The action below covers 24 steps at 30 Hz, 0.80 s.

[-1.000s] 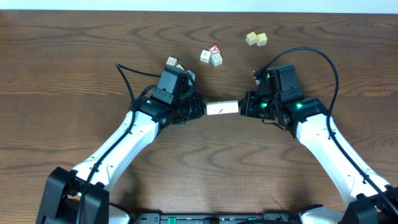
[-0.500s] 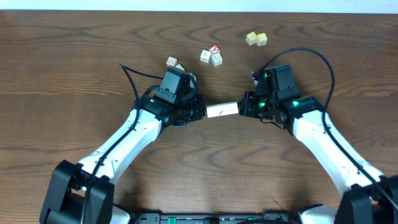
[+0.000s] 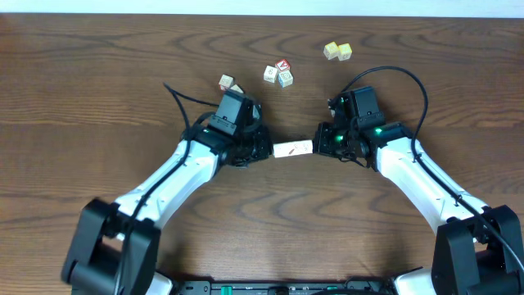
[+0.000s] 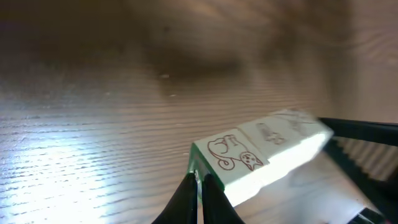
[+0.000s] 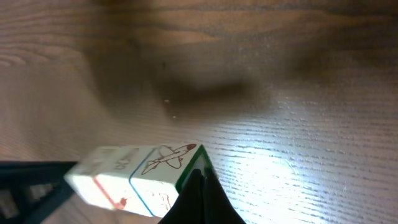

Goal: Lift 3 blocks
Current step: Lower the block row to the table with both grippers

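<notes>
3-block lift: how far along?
Done: three blocks sit end to end, squeezed between the shut left tool and right tool. In hand: lowering the lifted row. In the wrist views the row's shadow lies apart from it, so it looks off the table. Left: setting it down without the row buckling. Other cubes lie apart.

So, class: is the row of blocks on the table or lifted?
Lifted: row squeezed between left pincer and right pincer, its shadow apart on the table.
</notes>
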Tool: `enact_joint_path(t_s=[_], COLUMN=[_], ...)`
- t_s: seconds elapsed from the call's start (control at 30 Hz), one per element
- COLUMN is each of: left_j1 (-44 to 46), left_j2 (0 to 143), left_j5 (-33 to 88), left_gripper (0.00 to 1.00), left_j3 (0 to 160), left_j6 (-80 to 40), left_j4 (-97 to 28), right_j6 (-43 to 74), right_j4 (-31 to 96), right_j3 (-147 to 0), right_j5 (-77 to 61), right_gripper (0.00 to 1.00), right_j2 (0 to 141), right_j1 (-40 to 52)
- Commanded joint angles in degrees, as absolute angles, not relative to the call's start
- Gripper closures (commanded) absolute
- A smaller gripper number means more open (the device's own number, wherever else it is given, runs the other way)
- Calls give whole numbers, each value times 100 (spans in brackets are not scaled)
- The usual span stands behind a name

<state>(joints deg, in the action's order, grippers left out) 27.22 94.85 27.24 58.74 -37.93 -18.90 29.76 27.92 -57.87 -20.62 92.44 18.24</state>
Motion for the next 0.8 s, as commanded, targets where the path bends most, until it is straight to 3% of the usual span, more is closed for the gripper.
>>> enact_joint_path(t_s=[0.0,0.77], left_j1=[3009,3098], left_j2=[9815,9935], left_j5=[3492,3470], left_gripper=[93,93], left_j3=[6053,6053], left_j6=[-3872,-3868], left_j4=[-1697,-1568], right_j6=[3072,3017], right_j4=[2694,2805], right_j3=[-5846,-5828], right_j5=[-3385,-2873], right_gripper=[99,99], right_j2=[9205,9207], right_j1=[2246,2528])
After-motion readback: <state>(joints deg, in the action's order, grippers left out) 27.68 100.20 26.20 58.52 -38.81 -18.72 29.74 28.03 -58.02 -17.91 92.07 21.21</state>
